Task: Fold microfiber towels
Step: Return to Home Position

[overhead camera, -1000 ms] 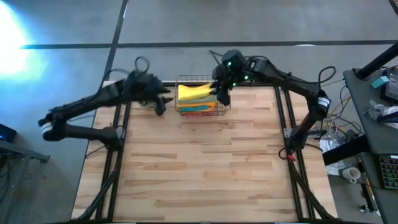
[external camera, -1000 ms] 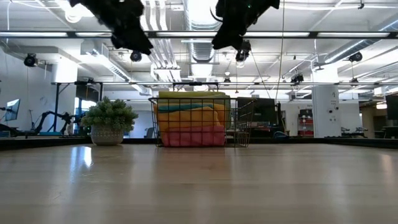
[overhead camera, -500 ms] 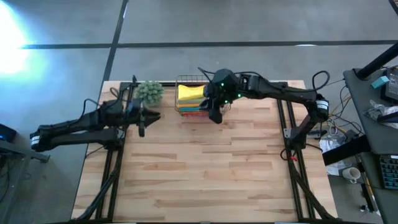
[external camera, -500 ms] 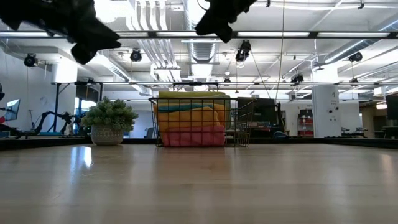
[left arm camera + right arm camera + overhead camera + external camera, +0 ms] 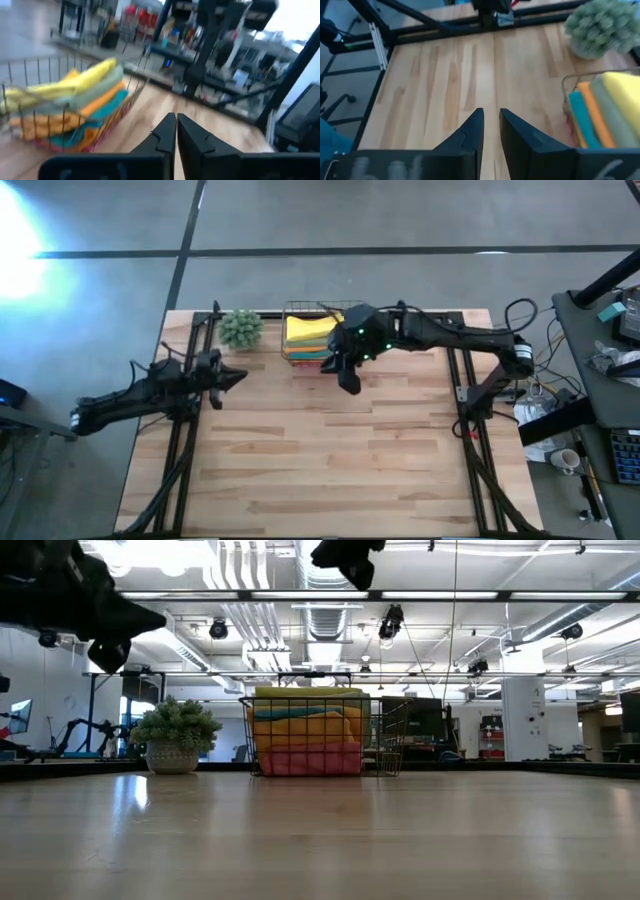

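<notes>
Wooden table (image 5: 330, 450): bare boards across its middle and near side.
Basket (image 5: 385, 745): wire, standing at the table's far edge, just right of the plant.
Towels (image 5: 305, 330): all folded and stacked inside the basket. The low view shows yellow on top, then a pale green layer, teal and orange bands, and pink at the bottom. The stack rises slightly above the rim.
Plant (image 5: 241, 328): a small green ball in a pot at the far edge, near the basket but not touching it.
Left gripper (image 5: 238, 376): over the table's left side, on the near side of the plant and well apart from the basket. Its fingers (image 5: 165, 132) are pressed together with only a sliver between them, and they hold nothing.
Right gripper (image 5: 348, 385): raised high, just in front of the basket's right near corner. Its fingers (image 5: 472, 132) are parallel with a narrow gap, and they are empty.
</notes>
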{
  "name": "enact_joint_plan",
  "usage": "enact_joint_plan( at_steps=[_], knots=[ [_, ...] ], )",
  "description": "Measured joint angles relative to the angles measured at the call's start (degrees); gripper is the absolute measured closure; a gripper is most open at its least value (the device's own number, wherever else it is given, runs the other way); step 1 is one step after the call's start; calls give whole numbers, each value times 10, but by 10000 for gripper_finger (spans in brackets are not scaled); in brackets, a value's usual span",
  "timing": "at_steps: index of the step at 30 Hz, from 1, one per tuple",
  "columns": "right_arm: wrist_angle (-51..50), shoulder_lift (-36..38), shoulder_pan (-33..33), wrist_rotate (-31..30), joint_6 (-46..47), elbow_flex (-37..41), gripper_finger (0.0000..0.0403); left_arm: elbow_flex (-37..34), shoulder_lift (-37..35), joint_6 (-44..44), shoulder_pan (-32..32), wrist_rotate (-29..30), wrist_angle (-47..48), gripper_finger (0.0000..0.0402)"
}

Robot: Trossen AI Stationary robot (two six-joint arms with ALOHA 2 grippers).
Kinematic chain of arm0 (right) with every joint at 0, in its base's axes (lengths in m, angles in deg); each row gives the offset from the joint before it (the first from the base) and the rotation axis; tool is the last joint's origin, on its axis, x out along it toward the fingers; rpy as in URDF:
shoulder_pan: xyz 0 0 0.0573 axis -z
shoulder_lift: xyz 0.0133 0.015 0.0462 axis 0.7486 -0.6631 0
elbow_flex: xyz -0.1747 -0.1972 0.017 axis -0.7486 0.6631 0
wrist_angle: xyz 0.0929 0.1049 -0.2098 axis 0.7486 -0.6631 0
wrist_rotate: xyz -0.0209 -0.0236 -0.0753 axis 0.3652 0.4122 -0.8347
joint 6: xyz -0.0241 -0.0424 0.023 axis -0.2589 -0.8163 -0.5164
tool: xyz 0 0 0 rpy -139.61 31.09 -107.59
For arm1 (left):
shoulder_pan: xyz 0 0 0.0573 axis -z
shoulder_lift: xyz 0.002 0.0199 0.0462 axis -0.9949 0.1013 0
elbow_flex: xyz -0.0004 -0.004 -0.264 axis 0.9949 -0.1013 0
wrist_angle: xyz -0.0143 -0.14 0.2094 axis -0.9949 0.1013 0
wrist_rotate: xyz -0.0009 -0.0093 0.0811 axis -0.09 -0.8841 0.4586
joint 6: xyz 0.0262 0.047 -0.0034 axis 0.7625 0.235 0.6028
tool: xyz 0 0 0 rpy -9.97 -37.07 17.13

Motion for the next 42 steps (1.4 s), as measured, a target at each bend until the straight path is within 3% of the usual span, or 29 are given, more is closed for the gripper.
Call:
enact_joint_plan(
  at_steps=[4, 10, 14, 20, 27, 42],
  knots=[
    [-5, 33, 1, -1, -5, 0, 351, -42, -42, 0, 0, 16, -35, 401],
    [-38, 120, 5, -43, -46, 8, 351, -88, 0, 3, -1, 25, -86, 401],
    [-33, 209, 5, -64, -65, 57, 351, -87, 43, 31, -1, 36, -106, 401],
    [80, 370, 4, -71, -24, 246, 351, -88, 92, -27, -1, 56, -96, 402],
    [263, 513, 4, -72, 36, 492, 351, -88, 142, -28, -1, 54, -100, 402],
    [435, 699, 5, -74, 146, 801, 351, -89, 206, -29, -1, 53, -100, 402]
  ],
)
